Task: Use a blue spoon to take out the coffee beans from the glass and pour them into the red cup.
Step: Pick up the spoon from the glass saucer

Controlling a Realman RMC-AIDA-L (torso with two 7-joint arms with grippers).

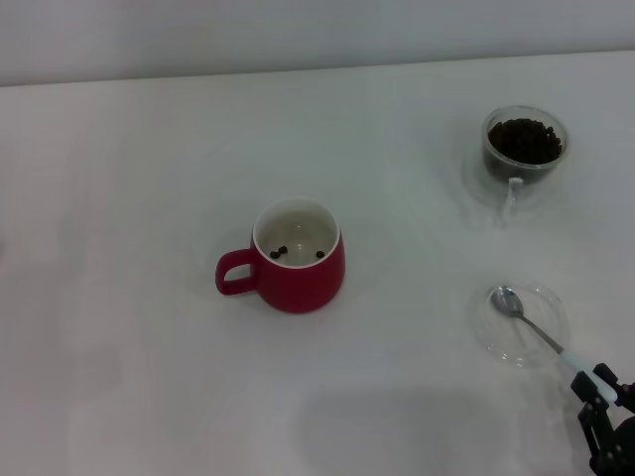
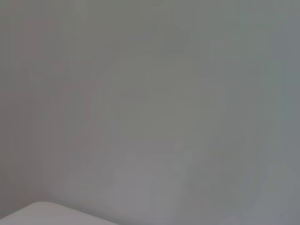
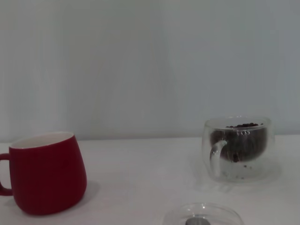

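The red cup (image 1: 298, 258) stands mid-table with its handle to the left and three coffee beans (image 1: 281, 252) on its white bottom; it also shows in the right wrist view (image 3: 44, 171). The glass (image 1: 524, 147) at the far right holds a dark heap of coffee beans (image 1: 524, 139), also seen from the right wrist (image 3: 239, 147). The blue spoon (image 1: 531, 322) lies with its metal bowl on a clear saucer (image 1: 496, 342). My right gripper (image 1: 595, 383), at the near right corner, is shut on the spoon's pale-blue handle end. The left gripper is out of view.
The clear saucer's rim (image 3: 204, 213) sits just ahead of the right wrist camera, between the cup and the glass. The white table's far edge meets a pale wall (image 1: 317, 30). The left wrist view shows only wall and a table corner (image 2: 37, 213).
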